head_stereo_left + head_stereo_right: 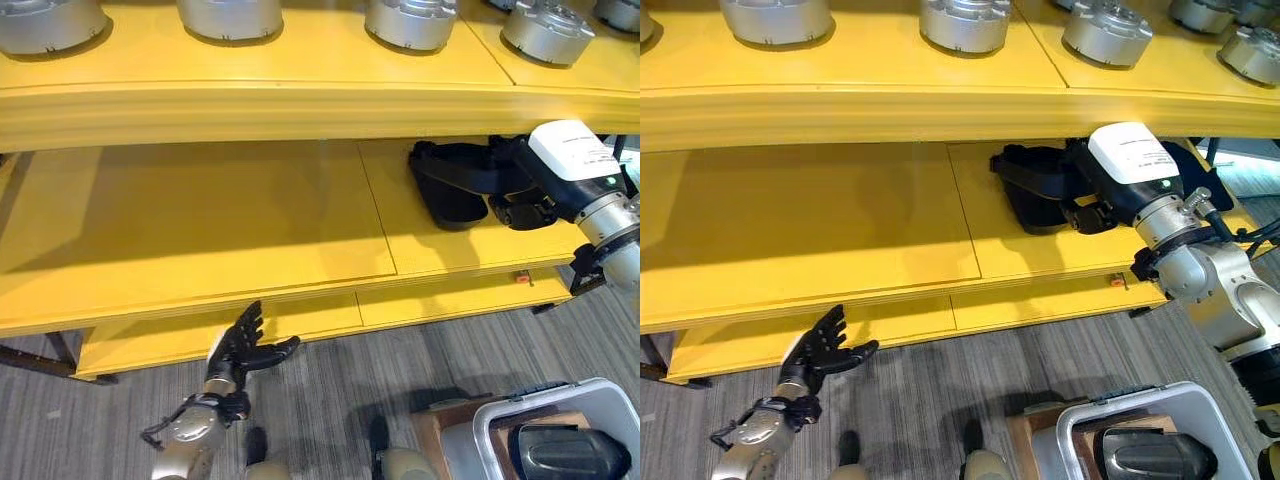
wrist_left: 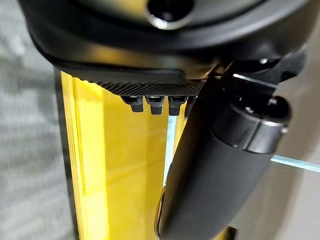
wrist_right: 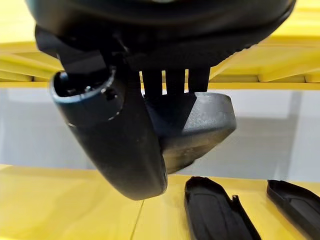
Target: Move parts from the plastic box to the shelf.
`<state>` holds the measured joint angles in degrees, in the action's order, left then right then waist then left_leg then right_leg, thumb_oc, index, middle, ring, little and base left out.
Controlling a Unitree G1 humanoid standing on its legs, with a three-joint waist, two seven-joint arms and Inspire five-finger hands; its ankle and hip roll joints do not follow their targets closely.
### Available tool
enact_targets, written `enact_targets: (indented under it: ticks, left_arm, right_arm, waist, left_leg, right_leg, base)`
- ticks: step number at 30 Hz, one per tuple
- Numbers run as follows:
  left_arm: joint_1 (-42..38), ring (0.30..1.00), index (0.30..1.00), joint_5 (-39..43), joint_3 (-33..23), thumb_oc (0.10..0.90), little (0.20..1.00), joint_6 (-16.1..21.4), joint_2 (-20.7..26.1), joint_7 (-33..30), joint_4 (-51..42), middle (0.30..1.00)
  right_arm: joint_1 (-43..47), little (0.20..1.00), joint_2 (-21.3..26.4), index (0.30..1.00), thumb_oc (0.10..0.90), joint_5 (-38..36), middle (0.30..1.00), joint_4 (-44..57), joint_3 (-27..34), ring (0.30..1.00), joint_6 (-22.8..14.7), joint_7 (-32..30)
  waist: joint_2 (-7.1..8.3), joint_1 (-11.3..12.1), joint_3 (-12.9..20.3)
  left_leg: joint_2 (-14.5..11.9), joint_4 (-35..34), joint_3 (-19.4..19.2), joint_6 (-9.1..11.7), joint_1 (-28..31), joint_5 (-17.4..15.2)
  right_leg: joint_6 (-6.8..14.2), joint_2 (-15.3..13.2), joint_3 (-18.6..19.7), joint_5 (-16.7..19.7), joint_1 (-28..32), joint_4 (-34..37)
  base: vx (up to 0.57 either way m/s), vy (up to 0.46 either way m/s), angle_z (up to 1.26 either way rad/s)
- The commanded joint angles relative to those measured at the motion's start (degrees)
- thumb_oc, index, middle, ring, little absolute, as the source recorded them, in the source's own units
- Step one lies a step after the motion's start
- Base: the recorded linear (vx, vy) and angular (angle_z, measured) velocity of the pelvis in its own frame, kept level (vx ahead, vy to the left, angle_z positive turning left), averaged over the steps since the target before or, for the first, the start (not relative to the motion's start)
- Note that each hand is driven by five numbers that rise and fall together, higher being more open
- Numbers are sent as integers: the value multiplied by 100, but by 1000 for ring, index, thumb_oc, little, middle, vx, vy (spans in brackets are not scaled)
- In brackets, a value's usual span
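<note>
shelf yellow | parts black | discs silver | floor grey striped | box grey-white

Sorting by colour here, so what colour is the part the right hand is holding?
Black part, clearest in the right wrist view.

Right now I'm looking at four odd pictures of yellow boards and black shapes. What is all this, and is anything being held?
It is a two-armed robot at a yellow shelf. Two pictures look down from its head; two come from cameras on its wrists. Its right hand reaches into the middle shelf, curled round a black part. More black parts already lie there. Round metal parts sit on the top board. The left hand hangs open and empty below. A plastic box on the floor holds another dark part.
</note>
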<state>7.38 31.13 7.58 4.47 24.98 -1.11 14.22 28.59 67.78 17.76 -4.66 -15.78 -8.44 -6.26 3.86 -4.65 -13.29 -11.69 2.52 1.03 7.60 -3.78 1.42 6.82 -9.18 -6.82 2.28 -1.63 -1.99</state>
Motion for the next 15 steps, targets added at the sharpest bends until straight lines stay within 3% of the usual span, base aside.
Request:
enact_targets:
  ticks: [1,8,15]
  left_arm:
    - [-285,1000,1000,-31,328,900,1000,582,213,111,-623,1000]
    - [-509,1000,1000,-20,385,900,1000,620,332,17,-627,1000]
    - [-569,1000,1000,38,419,900,1000,636,305,-8,-610,1000]
  right_arm:
    - [1671,300,-50,300,400,-84,300,-20,296,300,16,-771]
    - [2312,300,-708,300,400,-28,300,-282,-136,300,124,-857]
    - [2958,300,-1305,300,400,-63,300,-787,-638,300,201,-879]
  waist:
    - [193,627,814]
    - [272,786,796]
    - [310,943,769]
  left_leg:
    - [-227,234,280,20,-265,-1]
    - [266,954,264,-114,-493,-549]
    - [405,1428,205,-224,-727,-850]
  right_leg:
    - [-31,24,-125,-1076,157,-1048]
    - [175,-374,-109,-913,395,-821]
    - [267,-539,-122,-845,405,-783]
  base:
    - [93,116,20]
    - [95,140,13]
    - [43,72,-6]
